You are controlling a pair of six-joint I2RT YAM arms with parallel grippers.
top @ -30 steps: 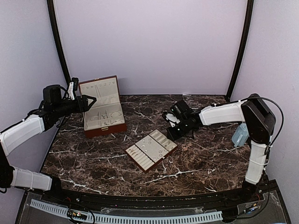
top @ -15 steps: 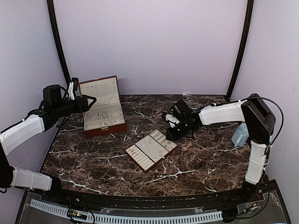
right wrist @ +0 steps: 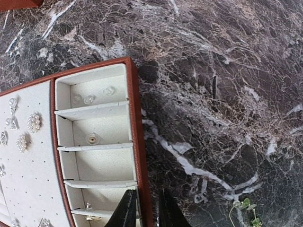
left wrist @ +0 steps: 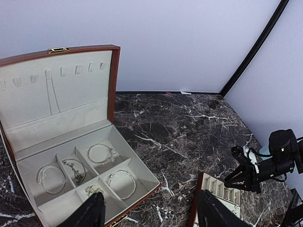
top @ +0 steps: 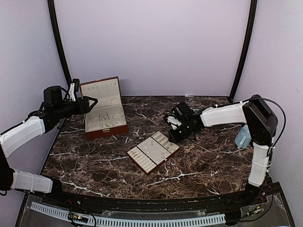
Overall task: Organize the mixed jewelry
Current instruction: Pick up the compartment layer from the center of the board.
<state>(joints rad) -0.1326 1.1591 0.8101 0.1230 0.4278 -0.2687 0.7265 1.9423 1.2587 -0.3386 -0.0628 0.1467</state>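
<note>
The cream tray (right wrist: 138, 142) keeps studs (right wrist: 90, 138) of the mixed jewelry (right wrist: 33, 122) in its slots on the table (top: 94, 156); the right gripper (right wrist: 146, 210) hangs over its rim, fingers (right wrist: 125, 210) nearly closed (whether they pinch a piece cannot be told), likely closing on the rim to shift the tray; farther off, the left gripper (left wrist: 151, 215), fingers wide and empty, waits above the open box (left wrist: 115, 80) holding bangles (left wrist: 102, 153).

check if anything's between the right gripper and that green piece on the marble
Nothing visible: only bare marble lies between the right gripper and the green piece. The tray lies on the gripper's other side.
</note>
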